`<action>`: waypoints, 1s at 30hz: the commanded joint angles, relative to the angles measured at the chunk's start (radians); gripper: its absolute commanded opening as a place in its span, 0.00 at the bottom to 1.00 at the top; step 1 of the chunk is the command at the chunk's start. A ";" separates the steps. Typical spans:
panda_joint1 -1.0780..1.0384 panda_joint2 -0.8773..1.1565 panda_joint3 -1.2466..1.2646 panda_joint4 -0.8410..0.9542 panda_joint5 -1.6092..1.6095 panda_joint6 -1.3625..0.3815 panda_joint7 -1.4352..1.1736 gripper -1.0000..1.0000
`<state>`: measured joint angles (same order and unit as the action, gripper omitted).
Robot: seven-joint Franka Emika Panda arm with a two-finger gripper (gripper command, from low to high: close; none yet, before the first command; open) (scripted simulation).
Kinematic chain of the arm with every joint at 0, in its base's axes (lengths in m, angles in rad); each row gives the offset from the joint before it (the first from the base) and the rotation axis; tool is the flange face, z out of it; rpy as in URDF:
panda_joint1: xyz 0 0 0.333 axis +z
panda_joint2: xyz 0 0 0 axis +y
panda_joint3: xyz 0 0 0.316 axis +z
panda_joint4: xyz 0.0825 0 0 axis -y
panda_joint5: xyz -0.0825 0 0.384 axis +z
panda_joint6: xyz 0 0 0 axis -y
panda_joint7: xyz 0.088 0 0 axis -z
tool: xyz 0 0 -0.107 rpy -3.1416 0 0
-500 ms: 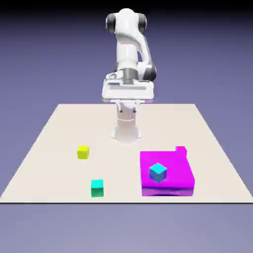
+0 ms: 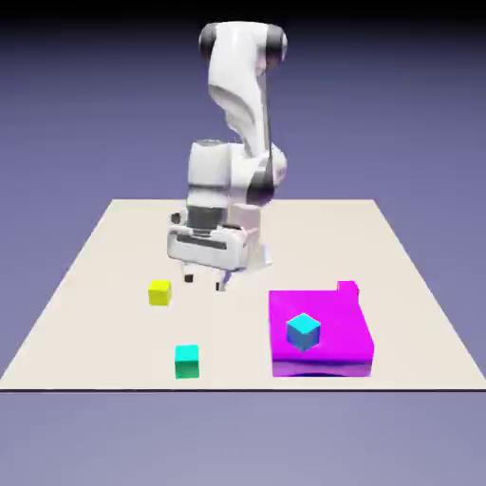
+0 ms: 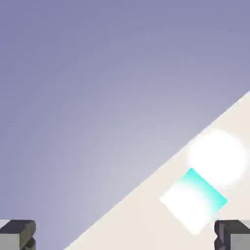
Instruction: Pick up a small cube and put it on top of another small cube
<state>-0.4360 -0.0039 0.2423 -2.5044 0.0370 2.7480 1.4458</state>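
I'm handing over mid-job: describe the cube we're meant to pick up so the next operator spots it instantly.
Start at the big flat magenta slab near the table's front edge, on the exterior view's right. Look left along that front edge to the small teal-green cube, alone on bare table. It is greener and darker than the cyan-blue cube on the slab, and nearer the camera than the yellow cube.

We see a glossy white arm (image 2: 239,90) with rounded links and dark grey joint rings. Above the gripper (image 2: 206,280): a white cylindrical wrist, then a wide white boxy hand with a dark seam. Fingers (image 3: 18,233) are short, dark grey, blocky.
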 commanded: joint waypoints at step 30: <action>-0.049 0.240 0.265 0.248 -0.010 -0.241 0.457 0.00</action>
<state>-0.4850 0.2362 0.5073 -2.2564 0.0275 2.5075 1.9021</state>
